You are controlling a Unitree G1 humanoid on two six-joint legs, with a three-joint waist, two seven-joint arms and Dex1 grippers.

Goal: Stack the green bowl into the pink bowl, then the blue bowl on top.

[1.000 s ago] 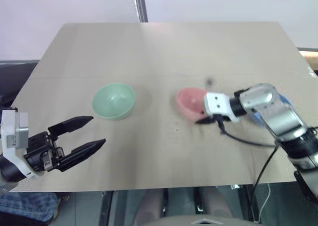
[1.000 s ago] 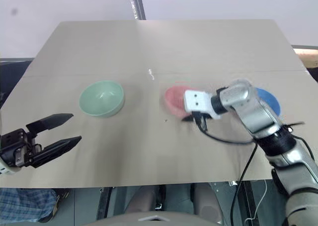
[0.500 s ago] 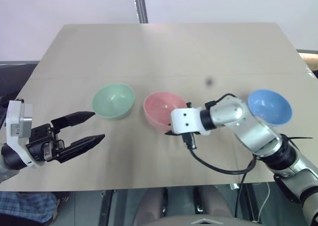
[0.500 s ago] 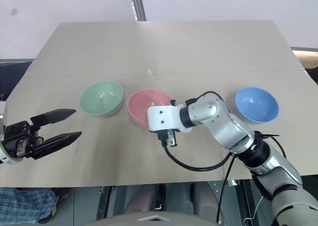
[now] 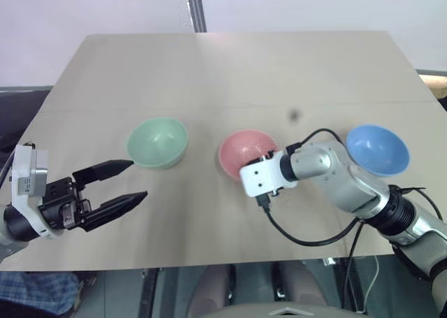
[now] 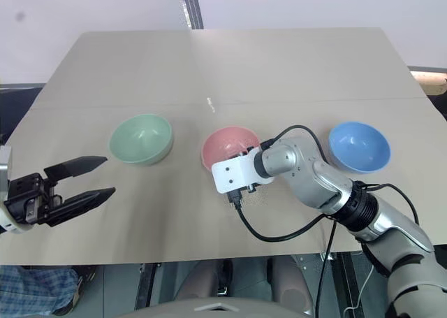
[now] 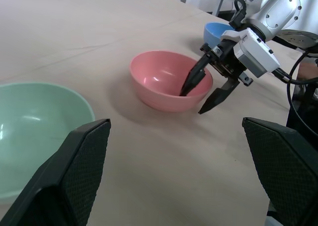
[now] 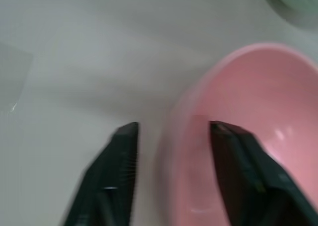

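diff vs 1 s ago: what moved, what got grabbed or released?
The right gripper dragged the pink bowl leftward, away from the blue bowl and toward the green bowl. Its jaws have now opened, straddling the pink bowl's near rim, one finger inside and one outside; the bowl rests on the table. The green and blue bowls stayed put, and the left gripper stays open.

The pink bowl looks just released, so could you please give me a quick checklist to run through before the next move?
1. Right gripper open: ok, one finger inside the pink bowl, one outside its rim.
2. Right gripper clear of the pink bowl: not ok, fingers straddle the wall.
3. Pink bowl upright on the table: ok.
4. Green bowl upright and apart from the pink bowl: ok.
5. Left gripper open, near the green bowl: ok, not touching it.
6. Blue bowl untouched, beside the right arm: ok.
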